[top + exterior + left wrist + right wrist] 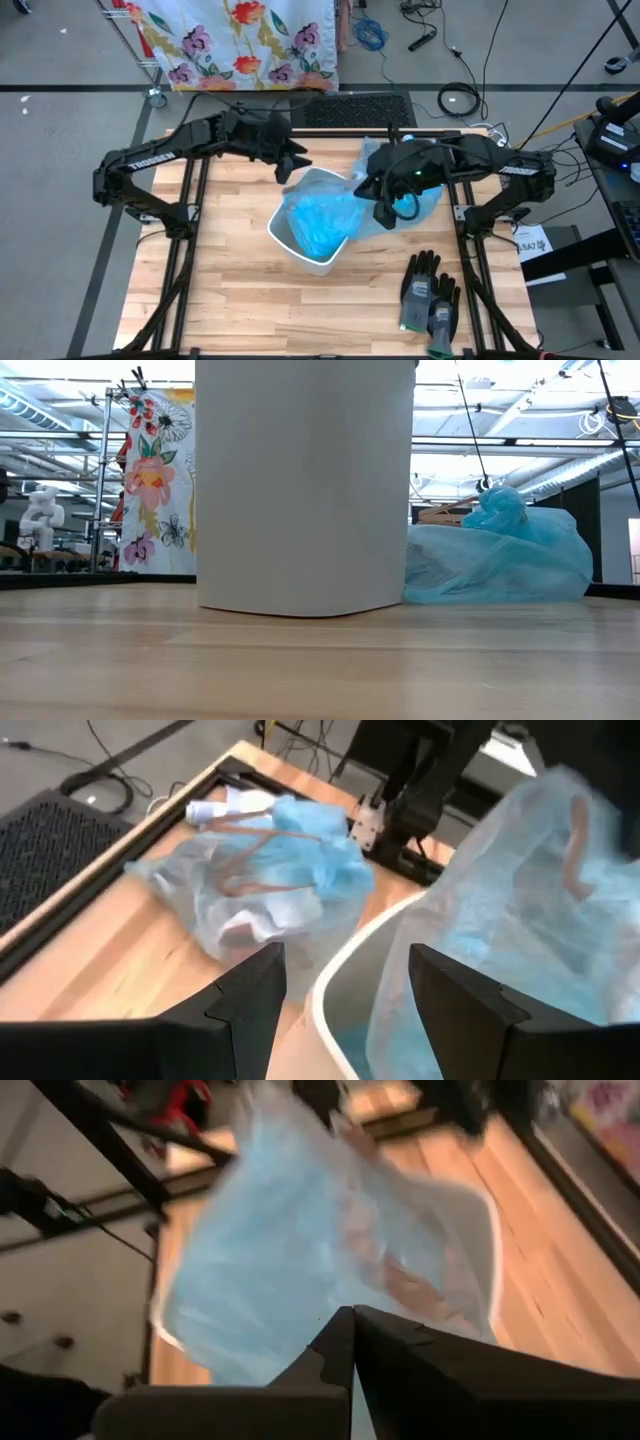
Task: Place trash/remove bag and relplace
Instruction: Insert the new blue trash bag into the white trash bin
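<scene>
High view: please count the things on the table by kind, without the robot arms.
White bin: 1
Blue bags: 2, one in the bin, one tied beside it
Grey-black gloves: 2
Total: 5

Probably a lab, floor cables (458,97), ceiling ducts (520,450)

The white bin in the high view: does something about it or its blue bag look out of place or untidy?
Yes. The new blue bag hangs from the right gripper, partly inside the white bin, not pulled over its rim. A filled blue bag lies slumped on the table beside it. The left gripper is open at the rim; the right gripper is shut above the bin.
</scene>
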Controlling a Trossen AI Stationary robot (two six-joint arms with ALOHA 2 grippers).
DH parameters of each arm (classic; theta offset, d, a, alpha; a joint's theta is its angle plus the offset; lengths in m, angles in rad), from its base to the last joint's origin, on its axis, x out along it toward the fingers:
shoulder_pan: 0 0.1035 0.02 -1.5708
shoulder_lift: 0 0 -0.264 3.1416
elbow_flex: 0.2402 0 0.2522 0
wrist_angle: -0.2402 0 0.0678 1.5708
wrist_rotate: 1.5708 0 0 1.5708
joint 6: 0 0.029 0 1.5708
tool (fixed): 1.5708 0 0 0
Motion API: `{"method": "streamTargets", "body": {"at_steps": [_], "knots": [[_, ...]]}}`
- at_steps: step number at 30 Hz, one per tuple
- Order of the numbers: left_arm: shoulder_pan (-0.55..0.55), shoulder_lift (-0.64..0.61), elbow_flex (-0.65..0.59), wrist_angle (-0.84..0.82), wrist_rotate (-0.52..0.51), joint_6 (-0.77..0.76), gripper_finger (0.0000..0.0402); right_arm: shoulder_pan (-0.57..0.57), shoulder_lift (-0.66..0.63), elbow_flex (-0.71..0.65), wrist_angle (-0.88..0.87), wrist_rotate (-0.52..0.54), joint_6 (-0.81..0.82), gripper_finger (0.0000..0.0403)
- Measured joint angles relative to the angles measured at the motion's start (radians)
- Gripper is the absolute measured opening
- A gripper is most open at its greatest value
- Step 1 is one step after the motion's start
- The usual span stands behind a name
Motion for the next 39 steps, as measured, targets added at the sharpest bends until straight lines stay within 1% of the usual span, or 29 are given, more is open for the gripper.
{"method": "streamTargets", "body": {"at_steps": [2,4,8,10,14,20,23,26,28,35,39], "knots": [[-0.002,-0.006,0.000,-0.028,0.001,0.006,0.0215,0.007,-0.012,0.000,0.053,0.000,-0.008,0.0000],[-0.002,-0.006,0.000,-0.018,0.007,0.007,0.0215,0.008,-0.024,0.000,0.095,0.000,0.002,0.0000],[-0.002,-0.008,0.000,-0.022,0.078,0.033,0.0215,0.008,-0.036,0.002,0.140,0.018,0.090,0.0000],[0.000,-0.008,0.000,-0.040,0.079,0.068,0.0215,0.018,-0.034,0.002,0.134,0.081,0.143,0.0000],[0.020,-0.008,0.000,-0.095,0.076,0.138,0.0215,0.067,-0.033,0.001,0.119,0.248,0.255,0.0000],[0.065,-0.047,0.000,-0.192,0.112,0.243,0.0215,0.168,-0.027,0.001,0.101,0.431,0.475,0.0000],[0.079,-0.085,-0.001,-0.207,0.144,0.290,0.0215,0.223,-0.009,0.001,0.082,0.514,0.580,0.0000],[0.079,-0.115,-0.001,-0.207,0.213,0.320,0.0215,0.271,0.014,0.001,0.079,0.575,0.673,0.0000],[0.075,-0.128,0.000,-0.220,0.238,0.323,0.0215,0.293,0.034,0.001,0.076,0.583,0.738,0.0000],[0.021,-0.113,-0.001,-0.343,0.251,0.398,0.0215,0.334,0.164,0.001,0.035,0.576,0.967,0.0000],[-0.023,-0.103,-0.001,-0.337,0.263,0.399,0.0215,0.318,0.247,0.000,0.045,0.572,1.006,0.0000]]}}
